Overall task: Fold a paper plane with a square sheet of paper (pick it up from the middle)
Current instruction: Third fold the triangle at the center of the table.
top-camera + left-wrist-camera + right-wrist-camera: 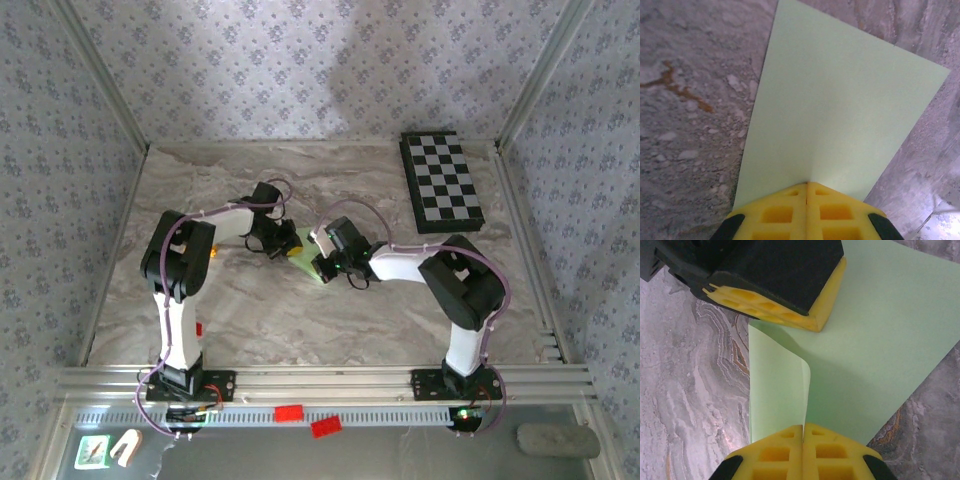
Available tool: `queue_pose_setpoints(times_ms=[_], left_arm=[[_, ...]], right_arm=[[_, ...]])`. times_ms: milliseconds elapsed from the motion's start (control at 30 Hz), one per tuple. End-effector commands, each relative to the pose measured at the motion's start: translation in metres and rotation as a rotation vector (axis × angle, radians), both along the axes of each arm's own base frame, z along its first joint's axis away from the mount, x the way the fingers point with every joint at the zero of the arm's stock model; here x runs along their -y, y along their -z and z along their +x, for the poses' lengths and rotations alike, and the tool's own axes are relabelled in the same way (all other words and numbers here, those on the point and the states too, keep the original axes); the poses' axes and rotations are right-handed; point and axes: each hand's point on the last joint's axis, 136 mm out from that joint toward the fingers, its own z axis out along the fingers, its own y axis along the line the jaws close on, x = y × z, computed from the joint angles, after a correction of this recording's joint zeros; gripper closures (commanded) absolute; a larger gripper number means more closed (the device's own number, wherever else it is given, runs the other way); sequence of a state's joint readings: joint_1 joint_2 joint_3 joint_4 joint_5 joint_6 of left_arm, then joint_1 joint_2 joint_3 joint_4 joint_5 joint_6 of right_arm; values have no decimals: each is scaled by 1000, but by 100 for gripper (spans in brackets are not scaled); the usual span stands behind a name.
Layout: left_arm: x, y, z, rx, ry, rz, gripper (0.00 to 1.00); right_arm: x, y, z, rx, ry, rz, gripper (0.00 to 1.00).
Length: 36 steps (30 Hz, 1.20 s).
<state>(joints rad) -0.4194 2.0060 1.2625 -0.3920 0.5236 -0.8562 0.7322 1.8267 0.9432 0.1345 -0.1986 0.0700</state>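
Mid-table (280, 320), one paper sheet (840, 110), left end effector (806, 187), right end effector (803, 427), both clamping it

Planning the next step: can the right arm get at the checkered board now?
Probably not yet. The table up to the checkered board looks free, but the right tool is shut on the square sheet of paper.

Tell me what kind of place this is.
Probably a robot test cell, not a home: aluminium frame posts hold wallpapered panels around a marble-look table, with left arm and right arm bolted to a rail.
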Motion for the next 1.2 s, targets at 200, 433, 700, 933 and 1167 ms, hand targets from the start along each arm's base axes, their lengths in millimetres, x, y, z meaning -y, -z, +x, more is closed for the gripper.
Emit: queue_pose_setpoints(times_ms=[200, 433, 700, 933, 1167], left_arm=[[10, -28, 11, 53, 21, -27, 87], [2, -15, 17, 41, 6, 9, 86], [-6, 5, 9, -8, 14, 61, 89], [-8, 12, 4, -29, 28, 78, 92], [-7, 12, 4, -27, 37, 73, 93]], right_arm=[[0, 2, -11, -121, 11, 14, 98], [-3, 3, -10, -134, 17, 22, 98], [-5, -1, -7, -125, 2, 22, 98], [-5, 1, -5, -133, 12, 16, 98], [-8, 3, -5, -145, -2, 23, 98]])
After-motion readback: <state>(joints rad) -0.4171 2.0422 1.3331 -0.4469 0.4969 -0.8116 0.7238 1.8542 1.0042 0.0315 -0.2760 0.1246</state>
